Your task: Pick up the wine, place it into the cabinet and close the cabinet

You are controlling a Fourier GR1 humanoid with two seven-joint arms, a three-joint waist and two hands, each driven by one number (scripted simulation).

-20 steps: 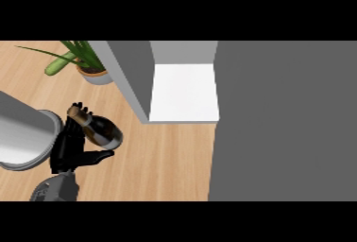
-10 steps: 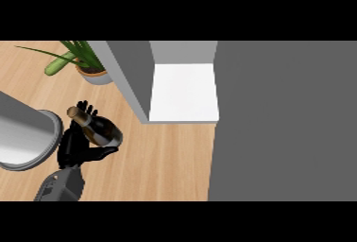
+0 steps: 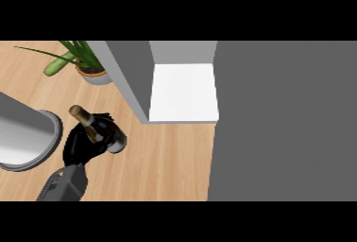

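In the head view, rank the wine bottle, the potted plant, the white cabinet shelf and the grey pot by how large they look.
1. White cabinet shelf
2. Grey pot, though cut off at the left edge
3. Potted plant
4. Wine bottle, partly hidden by the left hand; close to the plant, so unsure.

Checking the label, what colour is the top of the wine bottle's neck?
Gold-brown foil on the wine bottle, seen in the head view.

Bare wooden floor (image 3: 160, 156) lies open between the dark wine bottle (image 3: 105, 132) and the grey cabinet's white shelf (image 3: 182, 92) — its open grey door (image 3: 129, 78) stands between, a potted green plant (image 3: 87, 66) behind, a round steel pot (image 3: 24, 137) at the left edge.
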